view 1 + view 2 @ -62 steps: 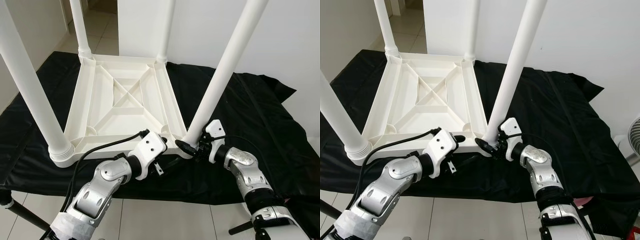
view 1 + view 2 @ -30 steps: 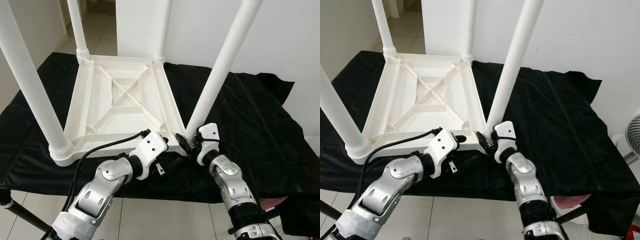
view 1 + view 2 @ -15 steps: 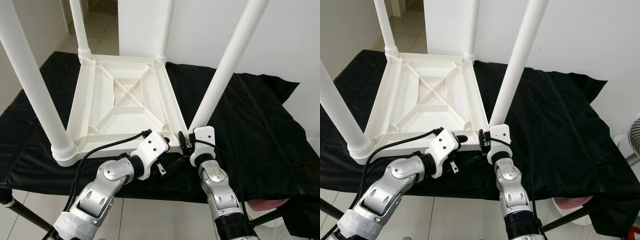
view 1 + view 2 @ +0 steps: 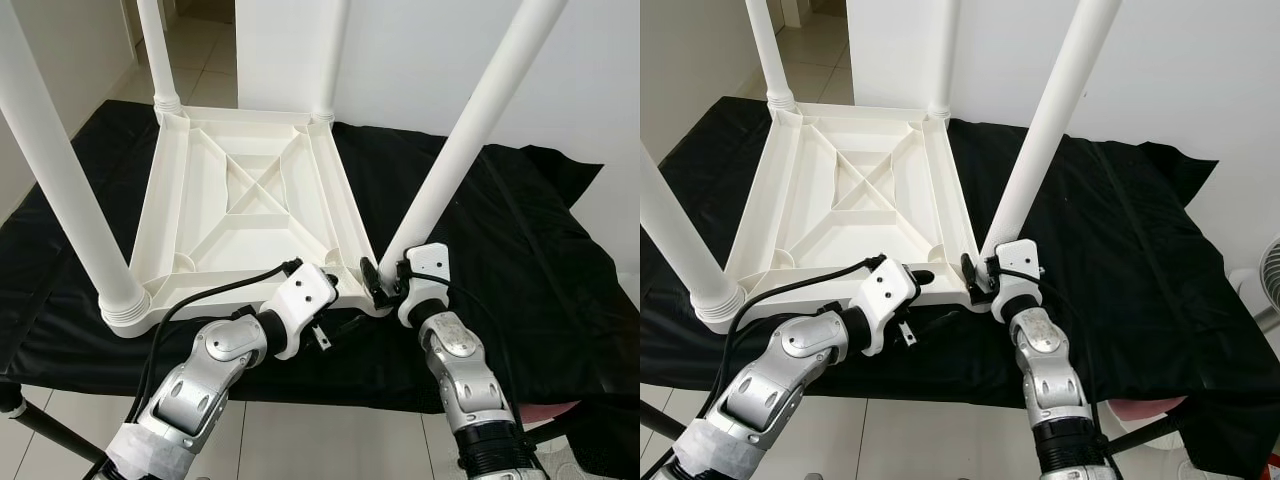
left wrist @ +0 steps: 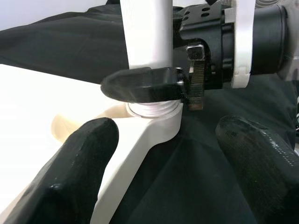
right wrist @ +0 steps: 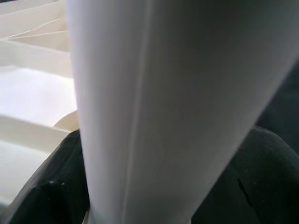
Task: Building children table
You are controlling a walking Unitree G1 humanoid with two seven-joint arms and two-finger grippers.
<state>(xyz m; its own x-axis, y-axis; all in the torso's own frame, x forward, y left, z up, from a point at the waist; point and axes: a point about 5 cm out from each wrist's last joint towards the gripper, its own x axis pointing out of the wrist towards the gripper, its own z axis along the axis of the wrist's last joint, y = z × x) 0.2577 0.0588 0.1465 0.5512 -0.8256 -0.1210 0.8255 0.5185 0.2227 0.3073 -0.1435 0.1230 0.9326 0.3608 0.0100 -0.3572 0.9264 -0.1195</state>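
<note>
right gripper (image 4: 385,283) pinches the near-right leg (image 4: 470,130) at its base, where it meets the upturned table top (image 4: 250,210) on the black cloth (image 4: 520,250). left wrist view: left gripper (image 5: 163,154) spread beside that corner. smooth, light, stiff plastic; grip low.

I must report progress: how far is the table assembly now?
All four legs stand in the upturned tabletop. In hand: the right gripper clasps the near right leg at its base, while the left gripper sits open around that corner. Left: finishing this leg and turning the table over.
</note>
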